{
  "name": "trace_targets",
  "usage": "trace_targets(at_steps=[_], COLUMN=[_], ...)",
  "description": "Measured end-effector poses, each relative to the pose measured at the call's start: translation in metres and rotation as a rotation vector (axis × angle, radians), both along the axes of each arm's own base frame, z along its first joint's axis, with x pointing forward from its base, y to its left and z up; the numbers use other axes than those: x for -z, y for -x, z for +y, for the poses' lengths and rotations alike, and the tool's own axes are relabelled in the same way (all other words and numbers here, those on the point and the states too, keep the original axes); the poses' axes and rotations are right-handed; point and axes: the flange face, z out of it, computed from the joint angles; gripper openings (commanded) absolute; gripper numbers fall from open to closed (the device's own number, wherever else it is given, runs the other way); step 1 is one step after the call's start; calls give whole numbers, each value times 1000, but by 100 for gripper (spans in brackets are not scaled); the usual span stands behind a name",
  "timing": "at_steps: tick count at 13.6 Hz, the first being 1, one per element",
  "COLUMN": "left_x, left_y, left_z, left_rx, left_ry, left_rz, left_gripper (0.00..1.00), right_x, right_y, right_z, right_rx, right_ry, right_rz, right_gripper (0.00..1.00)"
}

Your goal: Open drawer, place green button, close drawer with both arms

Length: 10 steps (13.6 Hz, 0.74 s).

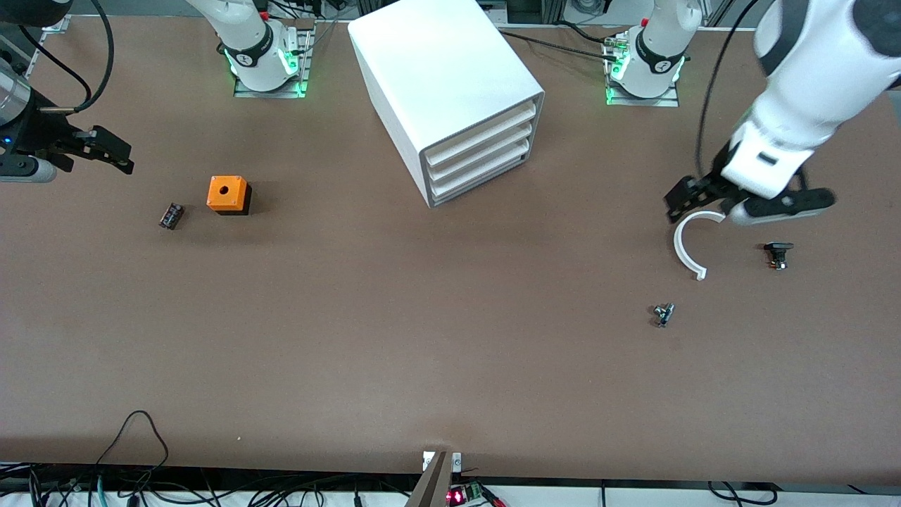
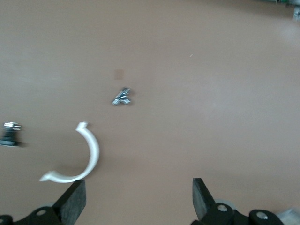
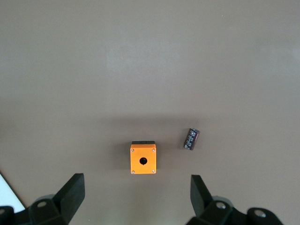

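The big white box-shaped cabinet (image 1: 422, 91) stands between the two arm bases. Its lowest flat white plastic drawer (image 1: 482, 177) is pushed in, like the two above it.

The left gripper (image 2: 137, 187) hangs over the table toward the left arm's end from the cabinet, above a white curved plastic half ring (image 1: 686, 246). Its fingers are spread wide and hold nothing. Near the ring lie a small black part (image 1: 778, 253) and a small silvery part (image 1: 663, 313). I cannot tell which one is the button.

The right gripper (image 3: 137, 185) waits toward the right arm's end from the cabinet, fingers spread and holding nothing. An orange box with a hole (image 1: 227, 193) and a little black cylinder (image 1: 171, 215) lie there.
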Motion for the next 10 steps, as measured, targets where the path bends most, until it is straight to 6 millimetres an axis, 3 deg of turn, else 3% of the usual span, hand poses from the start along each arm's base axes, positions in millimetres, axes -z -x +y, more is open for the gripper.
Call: trace_targets(at_steps=[3,5,7,10], left_x=[-38,-44,-39,-39], left_y=[14,15,13,9], left_z=[67,89,86,68], left_rx=[152,212,246,282], left_ry=[-16,-21,-41,-47], left_rz=[37,37,55,79], left_gripper=[100,100,100,100], right_x=[-3,-4,-5,-5], right_y=[0,0,1,4], right_z=[0,0,2,3], right_rx=[-4,-8,-12,-14], right_ry=[0,0,0,0], right_rz=[-6,-6,-3,1], right_gripper=[100,100,100,100])
